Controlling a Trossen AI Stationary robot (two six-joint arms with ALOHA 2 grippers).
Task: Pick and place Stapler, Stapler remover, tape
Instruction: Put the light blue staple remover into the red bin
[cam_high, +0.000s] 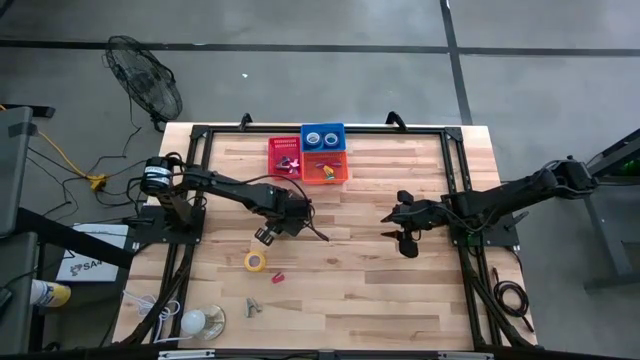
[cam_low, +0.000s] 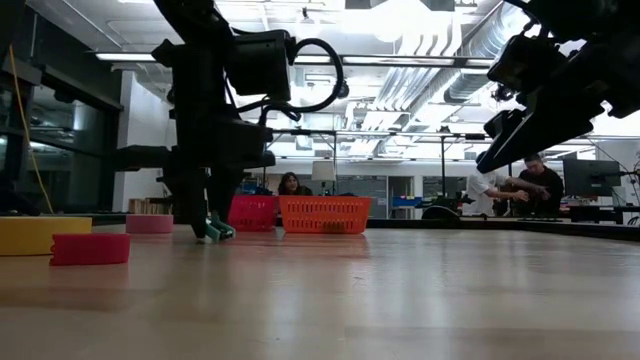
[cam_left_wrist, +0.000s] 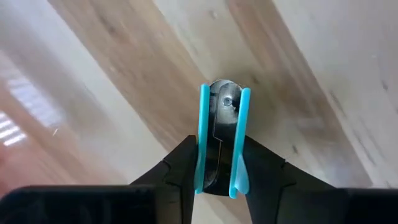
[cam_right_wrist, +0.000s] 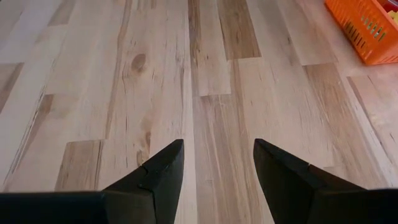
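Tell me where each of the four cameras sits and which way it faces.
High view: above the table, facing straight down; shows both arms.
Low view: at table-top height, facing level into the room; left gripper down at the table, right arm raised.
Left wrist view: on the left wrist, facing the table; its fingers pinch the teal stapler remover.
Right wrist view: on the right wrist, facing bare boards; its fingers apart.
Shared: the orange basket shows in the high, low and right wrist views.
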